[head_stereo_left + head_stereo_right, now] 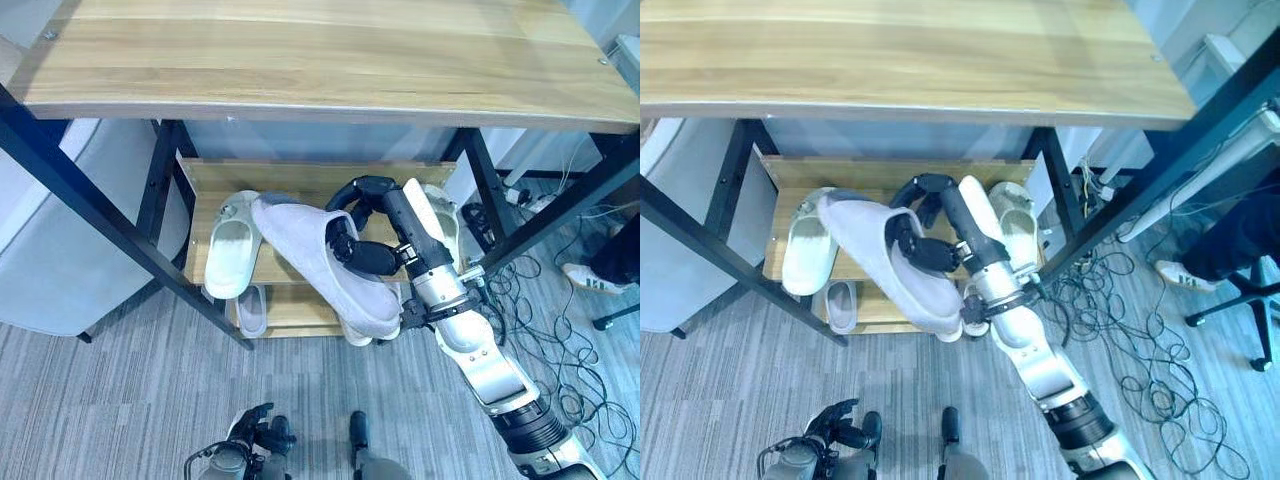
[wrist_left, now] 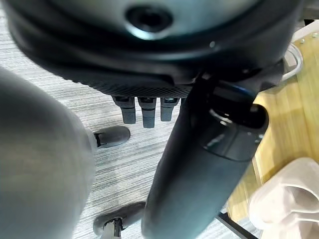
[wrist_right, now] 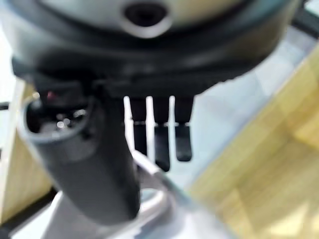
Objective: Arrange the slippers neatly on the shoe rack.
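Note:
My right hand (image 1: 362, 232) is shut on a pale lilac slipper (image 1: 322, 265) and holds it tilted in front of the wooden shoe rack (image 1: 300, 180) under the table. Its fingers curl over the slipper's far edge and the thumb (image 1: 368, 257) is tucked inside the foot opening. A cream slipper (image 1: 232, 245) lies on the rack's upper shelf at the left, and another cream slipper (image 1: 442, 215) lies at the right, partly behind my arm. A small pale slipper (image 1: 252, 310) sits on the lower shelf. My left hand (image 1: 257, 428) hangs low over the floor, relaxed and holding nothing.
A wooden table (image 1: 320, 50) with black legs (image 1: 110, 225) spans above the rack. A tangle of cables (image 1: 540, 290) covers the floor to the right, beside a person's shoe (image 1: 590, 278). A pale grey seat (image 1: 60, 250) stands at the left.

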Available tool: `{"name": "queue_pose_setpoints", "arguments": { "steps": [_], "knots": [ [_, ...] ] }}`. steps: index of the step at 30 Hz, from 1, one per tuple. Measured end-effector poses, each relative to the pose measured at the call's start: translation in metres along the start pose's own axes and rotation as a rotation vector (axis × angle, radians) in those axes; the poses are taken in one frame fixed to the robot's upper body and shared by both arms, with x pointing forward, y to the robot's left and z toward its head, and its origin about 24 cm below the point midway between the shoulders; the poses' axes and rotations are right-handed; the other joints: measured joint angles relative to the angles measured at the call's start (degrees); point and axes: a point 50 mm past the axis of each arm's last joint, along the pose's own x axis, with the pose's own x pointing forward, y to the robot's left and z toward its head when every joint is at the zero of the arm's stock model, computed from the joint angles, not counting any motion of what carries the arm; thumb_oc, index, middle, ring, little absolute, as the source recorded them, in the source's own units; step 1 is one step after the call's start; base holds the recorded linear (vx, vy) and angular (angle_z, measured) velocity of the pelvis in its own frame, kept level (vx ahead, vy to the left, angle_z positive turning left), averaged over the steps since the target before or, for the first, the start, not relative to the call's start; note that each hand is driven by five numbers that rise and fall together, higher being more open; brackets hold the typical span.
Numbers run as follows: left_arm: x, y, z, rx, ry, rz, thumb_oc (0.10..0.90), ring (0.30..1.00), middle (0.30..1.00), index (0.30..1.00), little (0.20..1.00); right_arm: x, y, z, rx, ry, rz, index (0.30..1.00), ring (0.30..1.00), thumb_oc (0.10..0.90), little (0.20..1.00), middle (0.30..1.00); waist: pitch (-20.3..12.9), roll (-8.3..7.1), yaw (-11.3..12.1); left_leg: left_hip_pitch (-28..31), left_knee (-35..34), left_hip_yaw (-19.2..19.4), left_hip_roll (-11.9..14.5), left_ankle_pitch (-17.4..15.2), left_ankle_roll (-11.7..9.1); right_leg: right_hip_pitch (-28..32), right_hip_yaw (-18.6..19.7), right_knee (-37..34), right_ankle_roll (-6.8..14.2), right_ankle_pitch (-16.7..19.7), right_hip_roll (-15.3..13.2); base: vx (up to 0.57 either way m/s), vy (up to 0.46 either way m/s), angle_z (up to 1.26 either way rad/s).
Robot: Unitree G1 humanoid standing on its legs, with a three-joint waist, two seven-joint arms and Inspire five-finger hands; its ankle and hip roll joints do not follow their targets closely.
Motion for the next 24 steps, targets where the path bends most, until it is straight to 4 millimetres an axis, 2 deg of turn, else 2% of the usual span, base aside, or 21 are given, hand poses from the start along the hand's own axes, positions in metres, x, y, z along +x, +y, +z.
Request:
{"name": "queue_pose_setpoints", "arguments": {
  "steps": [1,3,5,7,8,10,11,12,13,14,15,16,17,18,19,23,24],
  "knots": [
    [0.001,0.0,0.004,0.0,-0.013,-0.001,0.8,0.9,0.9,0.9,0.9,0.001,0.001,0.001,0.004,-0.003,0.01,0.3,0.3,0.4,0.3,0.3,0.89,0.26,0.06,-0.52,0.81,-0.07,0.12,-0.05,-0.02,-0.26,-0.09,0.48,-0.11,0.05,0.13,-0.09,-0.042,0.07],
    [0.003,0.001,0.02,0.002,-0.072,0.001,0.8,0.9,0.9,0.9,0.9,0.006,0.002,0.008,0.026,-0.04,0.02,0.3,0.3,0.4,0.3,0.3,4.0,0.9,-0.2,-4.86,7.69,-0.88,0.61,-2.54,-0.44,-3.64,-0.65,5.93,-0.83,-1.92,0.35,-0.08,-0.033,0.12],
    [0.005,0.004,0.041,0.007,-0.141,0.004,0.8,0.9,0.9,0.9,0.9,0.012,-0.001,0.016,0.048,-0.078,0.017,0.3,0.3,0.4,0.3,0.3,7.19,1.4,0.0,-10.79,15.8,-1.71,1.31,-5.32,-0.39,-9.23,-0.86,13.9,-1.98,-5.22,0.53,-0.09,-0.04,0.12],
    [0.005,0.01,0.062,0.011,-0.228,0.017,0.8,0.9,0.9,0.9,0.9,0.019,-0.001,0.031,0.082,-0.144,0.027,0.3,0.3,0.4,0.3,0.3,10.61,1.6,-0.13,-15.81,22.89,-2.15,1.42,-7.39,-0.29,-14.7,-0.67,21.76,-2.09,-7.65,0.46,-0.13,-0.032,0.05],
    [0.004,0.017,0.074,-0.001,-0.274,0.031,0.8,0.9,0.9,0.9,0.9,0.022,0.0,0.041,0.09,-0.191,0.039,0.3,0.3,0.4,0.3,0.3,12.18,1.9,-0.21,-19.43,28.1,-2.21,1.6,-8.82,-0.08,-18.13,-0.75,27.05,-1.86,-9.05,0.48,-0.13,-0.023,-0.01],
    [-0.003,0.032,0.112,-0.015,-0.417,0.056,0.8,0.9,0.9,0.9,0.9,0.029,-0.005,0.068,0.105,-0.314,0.048,0.3,0.3,0.4,0.3,0.3,16.65,2.18,0.01,-29.29,44.31,-3.8,2.13,-15.08,0.21,-27.66,-0.81,43.01,-2.82,-15.54,0.52,-0.09,-0.031,0.08],
    [-0.004,0.036,0.122,-0.015,-0.446,0.063,0.8,0.9,0.9,0.9,0.9,0.029,-0.005,0.07,0.111,-0.325,0.048,0.3,0.3,0.4,0.3,0.3,17.35,2.12,0.26,-31.44,47.55,-4.12,2.29,-16.23,0.4,-29.8,-0.91,46.61,-2.68,-16.6,0.59,-0.09,-0.035,0.11],
    [-0.016,0.052,0.148,-0.026,-0.566,0.096,0.8,0.9,0.9,0.9,0.9,0.03,-0.006,0.083,0.142,-0.388,0.047,0.3,0.3,0.4,0.3,0.3,17.53,2.07,0.11,-42.06,61.32,-4.98,2.32,-20.9,0.0,-40.49,-0.73,61.04,-3.01,-21.51,0.51,-0.06,-0.005,0.04],
    [-0.02,0.063,0.174,-0.047,-0.631,0.138,0.8,0.9,0.9,0.9,0.9,0.032,-0.007,0.087,0.136,-0.405,0.053,0.3,0.3,0.4,0.3,0.3,19.07,2.29,0.18,-46.78,65.14,-5.56,2.51,-21.14,-0.07,-45.12,-0.83,64.6,-3.7,-21.81,0.54,-0.1,-0.002,-0.05],
    [-0.02,0.064,0.172,-0.054,-0.628,0.139,0.8,0.9,0.9,0.9,0.9,0.033,-0.001,0.086,0.152,-0.398,0.08,0.3,0.3,0.4,0.3,0.3,18.48,2.86,0.11,-48.71,67.27,-6.04,2.55,-21.82,0.04,-47.0,-0.96,68.26,-3.16,-22.73,0.84,-0.19,0.01,-0.11],
    [-0.032,0.068,0.193,-0.047,-0.717,0.143,0.8,0.9,0.9,0.9,0.9,0.039,-0.006,0.102,0.136,-0.491,0.096,0.3,0.3,0.4,0.3,0.3,18.48,3.97,0.26,-55.7,76.33,-6.33,2.68,-23.5,0.1,-53.59,-0.41,77.81,-3.7,-26.8,0.47,-0.22,0.012,-0.08],
    [-0.04,0.07,0.202,-0.046,-0.771,0.15,0.8,0.9,0.9,0.9,0.9,0.042,-0.011,0.109,0.087,-0.549,0.116,0.3,0.3,0.4,0.3,0.3,17.98,5.07,-0.13,-60.36,79.43,-7.27,2.45,-24.22,0.77,-57.59,-1.11,80.2,-3.84,-27.19,0.37,-0.17,0.02,-0.1],
    [-0.05,0.071,0.215,-0.052,-0.84,0.144,0.8,0.9,0.9,0.9,0.9,0.047,-0.02,0.111,-0.004,-0.564,0.139,0.3,0.3,0.4,0.3,0.3,18.28,5.35,0.97,-64.38,82.27,-7.53,2.36,-23.96,1.03,-61.9,-1.09,83.08,-4.41,-26.88,0.35,-0.06,0.016,-0.09],
    [-0.054,0.073,0.221,-0.05,-0.869,0.143,0.8,0.9,0.9,0.9,0.9,0.054,-0.028,0.099,-0.074,-0.508,0.148,0.3,0.3,0.4,0.3,0.3,18.82,5.78,1.47,-66.57,84.38,-7.72,2.28,-24.09,0.71,-64.11,-0.88,85.39,-4.46,-26.85,0.31,-0.06,0.028,-0.09],
    [-0.056,0.075,0.224,-0.073,-0.884,0.151,0.8,0.9,0.9,0.9,0.9,0.065,-0.033,0.078,-0.125,-0.408,0.145,0.3,0.3,0.4,0.3,0.3,19.01,6.08,1.49,-68.5,86.02,-7.77,2.29,-24.19,0.61,-66.02,-0.56,87.12,-4.4,-26.9,0.34,-0.06,0.031,-0.01],
    [-0.071,0.078,0.237,-0.082,-0.973,0.139,0.8,0.9,0.9,0.9,0.9,0.085,-0.055,0.046,-0.299,-0.241,0.147,0.3,0.3,0.4,0.3,0.3,19.11,6.34,1.94,-73.38,91.71,-7.72,2.14,-24.44,0.32,-71.32,0.46,93.11,-4.86,-27.59,0.31,-0.01,0.019,-0.01],
    [-0.074,0.081,0.241,-0.091,-0.997,0.143,0.8,0.9,0.9,0.9,0.9,0.09,-0.064,0.037,-0.319,-0.19,0.105,0.3,0.3,0.4,0.3,0.3,19.63,6.97,2.07,-75.62,93.81,-7.97,2.01,-24.87,-0.38,-73.48,0.56,95.24,-4.22,-28.06,0.45,0.04,0.04,-0.01]
  ]
}}
